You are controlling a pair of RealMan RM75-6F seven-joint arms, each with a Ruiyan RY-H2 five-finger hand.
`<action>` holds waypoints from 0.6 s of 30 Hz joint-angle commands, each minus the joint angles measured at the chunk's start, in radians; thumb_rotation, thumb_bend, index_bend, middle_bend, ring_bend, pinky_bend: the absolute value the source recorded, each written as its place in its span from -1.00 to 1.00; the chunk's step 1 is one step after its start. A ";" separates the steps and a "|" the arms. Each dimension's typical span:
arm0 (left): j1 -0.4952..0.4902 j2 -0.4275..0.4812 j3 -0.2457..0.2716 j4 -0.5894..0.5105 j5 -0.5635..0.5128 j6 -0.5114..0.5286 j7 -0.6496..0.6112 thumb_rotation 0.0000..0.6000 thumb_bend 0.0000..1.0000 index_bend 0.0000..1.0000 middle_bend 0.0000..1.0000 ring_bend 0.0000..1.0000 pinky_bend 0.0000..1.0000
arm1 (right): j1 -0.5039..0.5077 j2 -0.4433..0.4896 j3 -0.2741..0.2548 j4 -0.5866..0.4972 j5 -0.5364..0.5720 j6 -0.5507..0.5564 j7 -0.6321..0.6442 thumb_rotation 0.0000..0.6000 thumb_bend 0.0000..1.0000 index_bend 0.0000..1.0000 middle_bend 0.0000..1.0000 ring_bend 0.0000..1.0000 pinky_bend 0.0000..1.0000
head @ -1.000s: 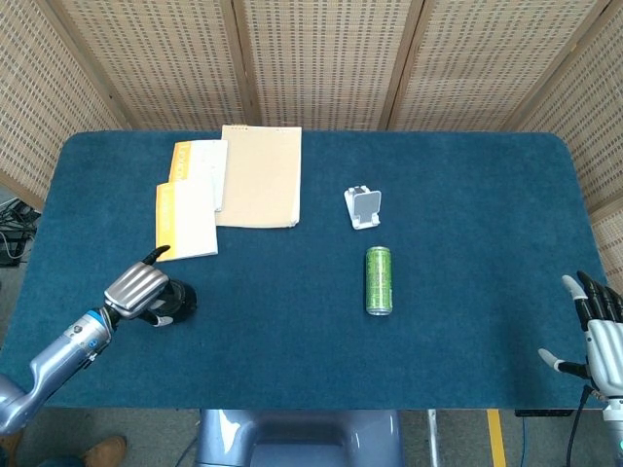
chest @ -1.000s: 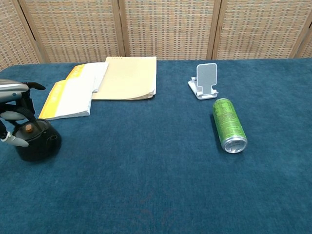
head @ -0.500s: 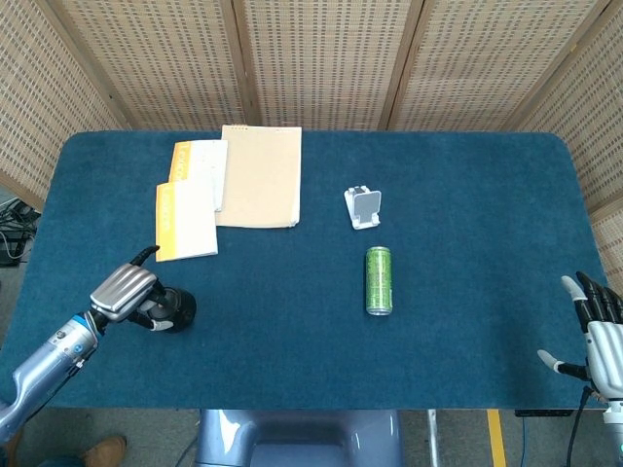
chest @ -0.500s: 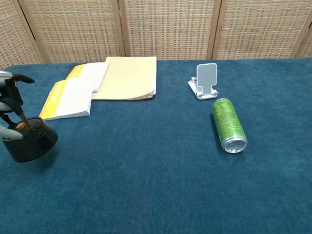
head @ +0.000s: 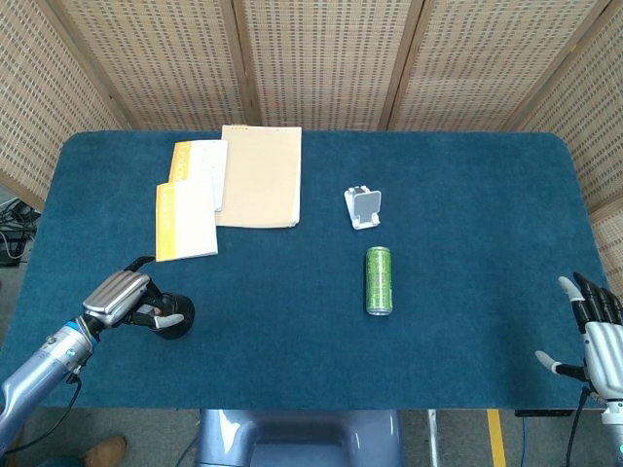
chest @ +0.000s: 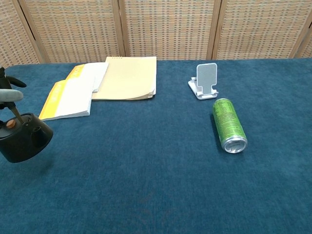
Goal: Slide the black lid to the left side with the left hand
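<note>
The black lid (head: 178,313), dome-shaped with a small orange knob, is held tilted above the table's front left; in the chest view the lid (chest: 24,141) is at the far left edge. My left hand (head: 122,295) lies just left of it, with its fingers curled around the lid's handle. Only a few fingers of that left hand (chest: 9,95) show in the chest view, holding the handle above the knob. My right hand (head: 599,336) hangs off the table's front right corner, fingers spread, holding nothing.
A green can (head: 379,280) lies on its side mid-table, with a white phone stand (head: 364,206) behind it. Yellow-spined books (head: 190,199) and a tan notebook (head: 261,175) lie at the back left. The table's left edge is close to my left hand.
My left hand has drawn back toward the table's front left, and the black lid has been lifted along with it, leftward in the chest view. The right hand is nearly still.
</note>
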 commanded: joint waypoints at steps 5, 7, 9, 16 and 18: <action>-0.003 0.006 -0.006 0.001 -0.015 -0.026 0.022 -0.58 0.42 1.00 1.00 0.69 -0.89 | 0.000 0.001 0.000 0.000 -0.001 0.000 0.002 1.00 -1.00 -1.00 -1.00 -1.00 -1.00; -0.003 0.005 -0.008 0.001 -0.020 -0.032 0.030 -0.58 0.59 1.00 1.00 0.69 -0.89 | 0.000 0.001 0.000 -0.001 -0.001 0.000 0.004 1.00 -1.00 -1.00 -1.00 -1.00 -1.00; -0.003 0.005 -0.009 0.002 -0.021 -0.035 0.038 -0.59 0.66 1.00 1.00 0.69 -0.89 | 0.000 0.002 0.000 0.000 -0.001 0.001 0.005 1.00 -1.00 -1.00 -1.00 -1.00 -1.00; -0.007 0.007 -0.013 -0.001 -0.025 -0.047 0.101 -0.61 0.85 1.00 1.00 0.69 -0.86 | -0.001 0.003 0.001 0.000 -0.002 0.003 0.009 1.00 -1.00 -1.00 -1.00 -1.00 -1.00; -0.008 0.006 -0.016 -0.003 -0.032 -0.049 0.119 -0.61 0.93 1.00 1.00 0.69 -0.85 | -0.001 0.004 0.001 0.000 -0.001 0.003 0.011 1.00 -1.00 -1.00 -1.00 -1.00 -1.00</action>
